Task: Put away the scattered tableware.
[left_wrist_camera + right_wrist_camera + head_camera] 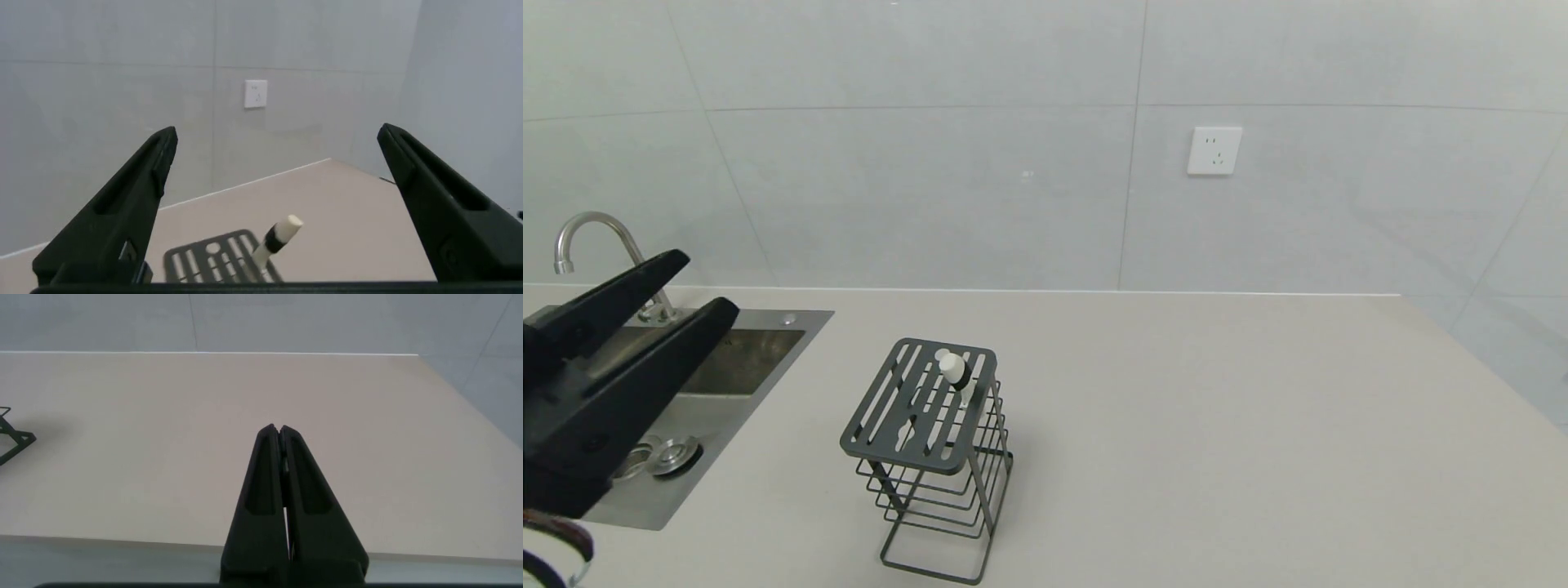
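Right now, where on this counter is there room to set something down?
The counter from the rack to its right edge, back to the wall, lies bare. The left is crowded: the sink beside the rack, the left gripper above it.

A stainless steel sink [747, 359] is set into the counter right beneath the left gripper [707, 283], its basin running on past the gripper's tip. A curved chrome faucet [598, 230] rises just behind that gripper, against the wall. A round metal drain [674, 455] sits low in the sink, close beside the gripper's base. The pale countertop [1241, 441] spreads away to that gripper's right and also lies under the right gripper [280, 429]. Behind it stands a wall of large grey tiles [931, 188] with a white socket [1214, 150], well to the left gripper's right and higher up.
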{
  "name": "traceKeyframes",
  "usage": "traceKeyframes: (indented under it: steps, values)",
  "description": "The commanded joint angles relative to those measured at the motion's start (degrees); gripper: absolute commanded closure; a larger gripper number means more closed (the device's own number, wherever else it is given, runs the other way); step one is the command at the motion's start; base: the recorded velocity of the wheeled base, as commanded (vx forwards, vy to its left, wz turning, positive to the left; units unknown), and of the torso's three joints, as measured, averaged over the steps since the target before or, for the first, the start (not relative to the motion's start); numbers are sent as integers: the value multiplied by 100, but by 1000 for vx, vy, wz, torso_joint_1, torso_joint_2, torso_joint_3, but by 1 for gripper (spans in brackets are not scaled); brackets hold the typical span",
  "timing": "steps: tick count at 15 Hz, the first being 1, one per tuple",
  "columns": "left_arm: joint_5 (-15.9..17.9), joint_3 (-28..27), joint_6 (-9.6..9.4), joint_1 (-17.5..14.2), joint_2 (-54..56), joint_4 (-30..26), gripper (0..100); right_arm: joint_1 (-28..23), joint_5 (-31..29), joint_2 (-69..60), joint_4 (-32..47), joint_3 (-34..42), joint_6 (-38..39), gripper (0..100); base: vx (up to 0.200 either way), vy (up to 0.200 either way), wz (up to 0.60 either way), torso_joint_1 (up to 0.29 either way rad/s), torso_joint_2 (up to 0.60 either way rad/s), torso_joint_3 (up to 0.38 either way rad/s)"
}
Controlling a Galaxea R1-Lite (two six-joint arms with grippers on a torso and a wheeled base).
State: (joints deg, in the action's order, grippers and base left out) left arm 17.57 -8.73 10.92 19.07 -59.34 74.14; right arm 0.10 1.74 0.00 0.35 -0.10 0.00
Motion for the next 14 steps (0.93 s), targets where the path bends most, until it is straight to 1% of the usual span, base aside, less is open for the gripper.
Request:
traceKeyframes:
  steps: [1,2,3,5,6,7,8,9,10,11,12,13,14]
  values:
    - [19,556,-90,-456,687,4,0,-1,1,9,0,1,0,100,0,0,0,0,0,0]
    - [45,873,-108,-579,1206,-40,0,-1,1,9,0,1,-9,100,0,0,0,0,0,0]
    - [54,873,-90,-703,1619,-207,0,-1,1,9,0,1,-9,100,0,0,0,0,0,0]
    - [54,873,-90,-966,2814,-910,0,-1,1,9,0,1,-9,100,0,0,0,0,0,0]
    - [54,873,-73,-1063,3412,-1394,0,-1,1,9,0,1,-9,100,0,0,0,0,0,0]
    - [54,873,-64,-1089,3895,-1851,0,-1,1,9,0,1,-9,100,0,0,0,0,0,0]
    - [80,873,-99,-1089,5047,-3152,0,-1,-7,9,-9,1,-9,100,0,0,0,0,0,0]
    - [98,873,-125,-1098,5416,-3626,0,-1,-7,9,-9,1,-9,100,0,0,0,0,0,0]
    - [71,864,-301,-1133,5363,-3802,0,-1,-7,9,-9,1,-9,100,0,0,0,0,0,0]
    - [54,873,-319,-1283,5372,-3864,0,-1,-7,9,-9,1,-9,100,0,0,0,0,0,0]
    - [54,873,-328,-1581,5398,-4312,0,-1,-7,9,-9,1,-9,100,0,0,0,0,0,0]
    - [54,873,-292,-1863,5679,-4997,0,-1,-7,9,-9,1,0,100,0,0,0,0,0,0]
    - [28,873,-389,-1915,5934,-5999,0,-1,-7,9,-9,1,-9,100,0,0,0,0,0,0]
